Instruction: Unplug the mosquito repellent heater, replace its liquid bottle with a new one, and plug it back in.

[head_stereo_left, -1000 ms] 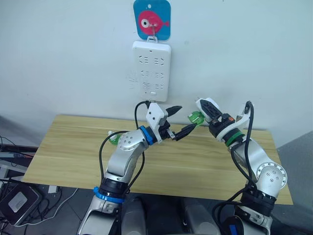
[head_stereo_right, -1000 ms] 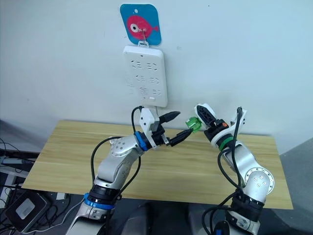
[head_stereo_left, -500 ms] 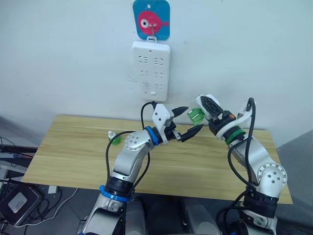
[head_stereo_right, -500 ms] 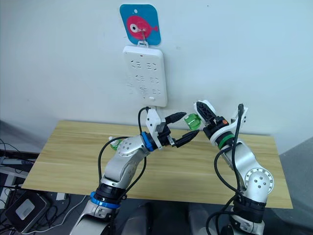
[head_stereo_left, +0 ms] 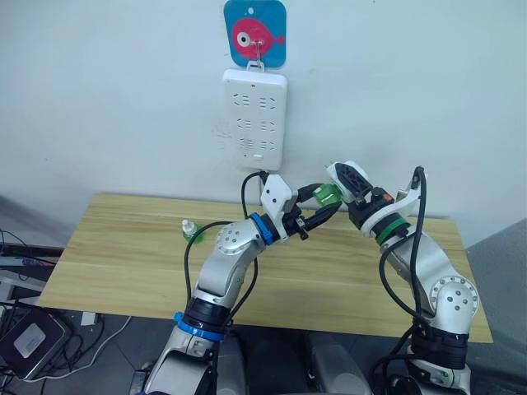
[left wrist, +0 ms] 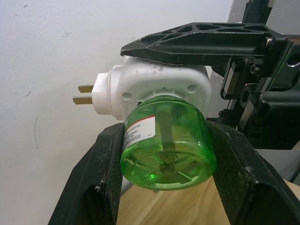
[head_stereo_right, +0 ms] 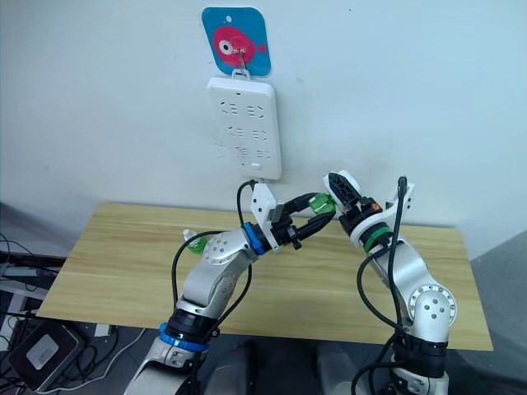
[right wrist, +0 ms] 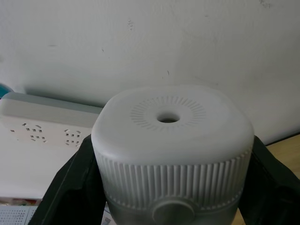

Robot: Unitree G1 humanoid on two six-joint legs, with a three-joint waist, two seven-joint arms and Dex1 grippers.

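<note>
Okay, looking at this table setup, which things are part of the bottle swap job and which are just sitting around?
Part of the job:
- mosquito repellent heater, held in the right tool
- its liquid bottle, between the left tool's fingers
- capped green bottle on the table
- power strip on the wall

Just there:
- fish hook plaque

No readable text in any view.
The green liquid bottle (left wrist: pixel 165 140), screwed into the mosquito repellent heater (left wrist: pixel 159 86), carries a white label with a red band at its nine o'clock side, its print too small to make out. The blue card (head_stereo_left: pixel 255 31) above the power strip (head_stereo_left: pixel 254 118) bears a pink fish drawing, no words.
</note>
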